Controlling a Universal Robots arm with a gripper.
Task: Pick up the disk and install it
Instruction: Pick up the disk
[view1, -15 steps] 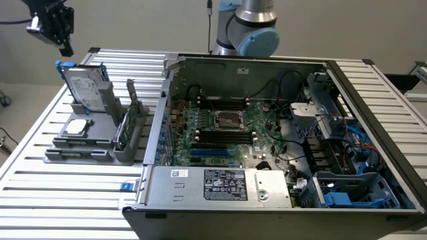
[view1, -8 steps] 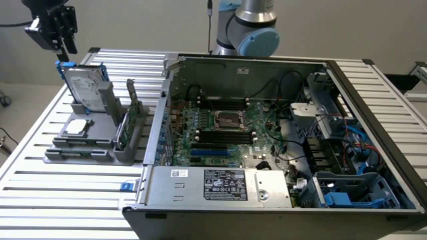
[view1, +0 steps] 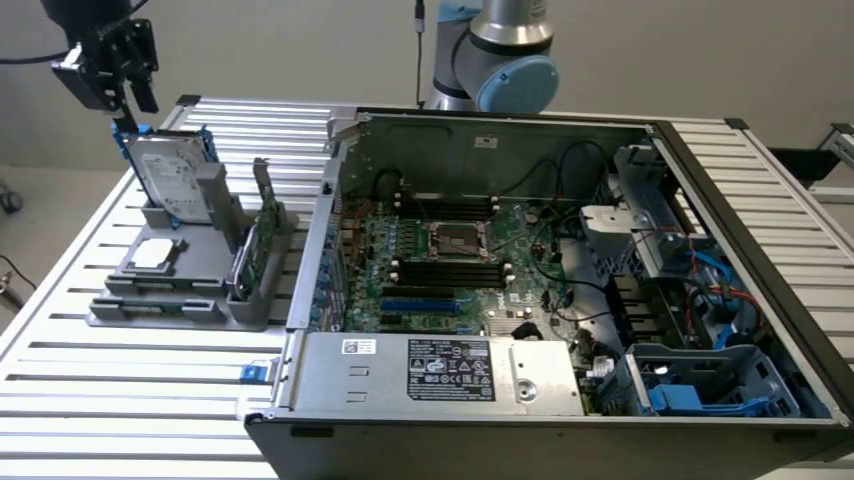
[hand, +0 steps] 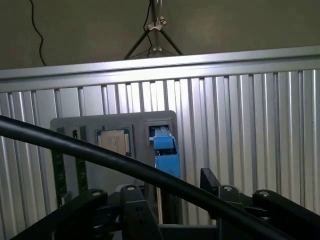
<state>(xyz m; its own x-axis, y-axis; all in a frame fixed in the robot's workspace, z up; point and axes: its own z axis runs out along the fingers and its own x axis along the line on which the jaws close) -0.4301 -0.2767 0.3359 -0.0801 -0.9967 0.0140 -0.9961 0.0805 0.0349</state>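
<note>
One gripper (view1: 130, 118) hangs over the upper edge of the one disk (view1: 174, 180), near the exterior view's left; its jaws stand apart, one to each side of the disk's blue frame in the wrist view. Contact with the disk cannot be judged. The disk stands on edge in one grey holder (view1: 174, 300), which also carries one square chip (view1: 154, 253) lying flat and two green circuit cards (hand: 80, 172) on edge. One open computer case (view1: 534, 300) sits beside the holder on the slatted counter (view1: 80, 400). One black cable (hand: 100, 155) crosses the wrist view.
</note>
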